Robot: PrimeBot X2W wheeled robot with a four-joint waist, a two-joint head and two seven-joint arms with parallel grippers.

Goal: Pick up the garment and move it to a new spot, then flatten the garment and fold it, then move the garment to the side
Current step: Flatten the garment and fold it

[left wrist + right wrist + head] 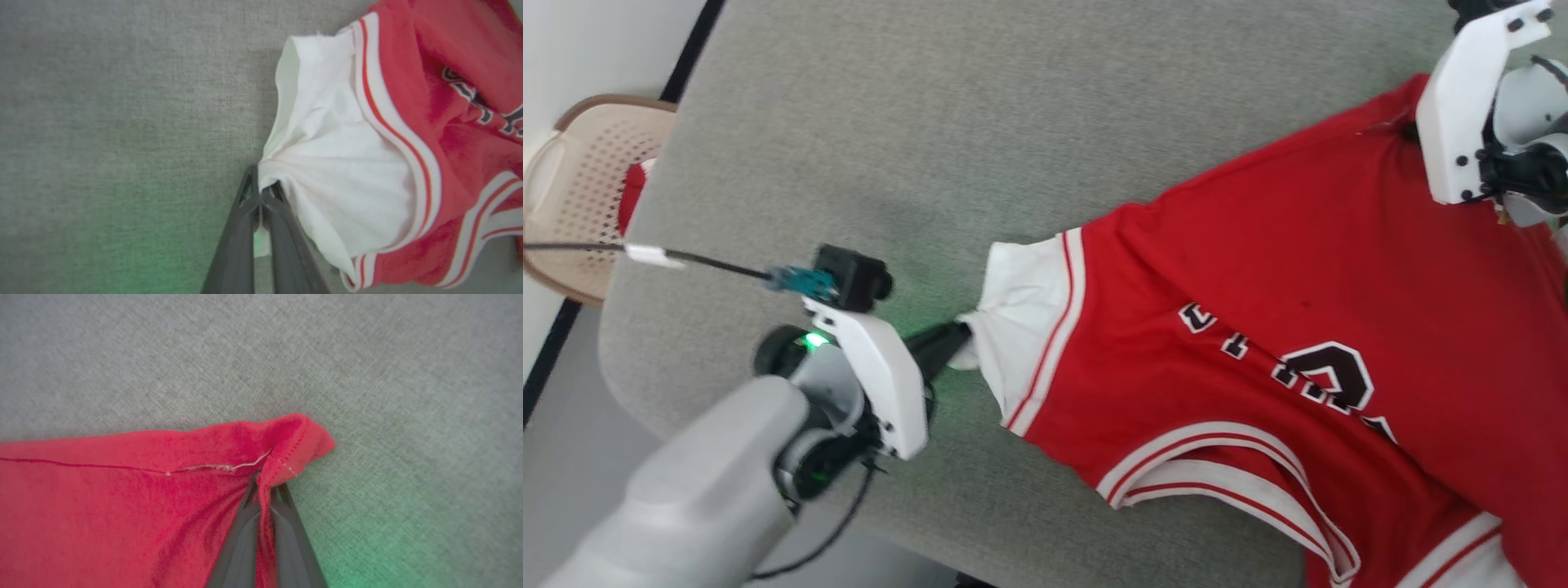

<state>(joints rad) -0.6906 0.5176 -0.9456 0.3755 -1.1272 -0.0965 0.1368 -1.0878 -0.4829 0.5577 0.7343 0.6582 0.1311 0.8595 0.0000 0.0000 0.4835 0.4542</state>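
The shirt (1258, 269) lies front-up on the grey tabletop (931, 122), spread from the middle of the head view out toward 3 and 5 o'clock, and it runs off the picture on that side. Its black lettering (1307, 367) faces up, partly hidden by a fold. A band of red-and-white striped trim (1217, 465) curves along its 6 o'clock side.

The left claw (960, 333) sits at the shirt's 9 o'clock end. Its two dark fingers are pressed together on the edge of the white sleeve (1021, 327). In the left wrist view the cloth bunches into fine pleats where the fingertips (267, 196) pinch it, and the sleeve fans out from there toward 2 o'clock. A green glow falls on the tabletop just beside that claw.

The right claw (263, 484) is narrow too, clamped on a red corner (294, 445) of the shirt. That corner folds over the fingertips, with a loose pale thread along the seam. In the head view this corner is at the shirt's 1 o'clock end, under the right arm's white wrist housing (1462, 106).

Between the two grips the red body looks fairly smooth.

Off the tabletop at 9 o'clock stands a beige perforated basket (580, 188) with something red inside.
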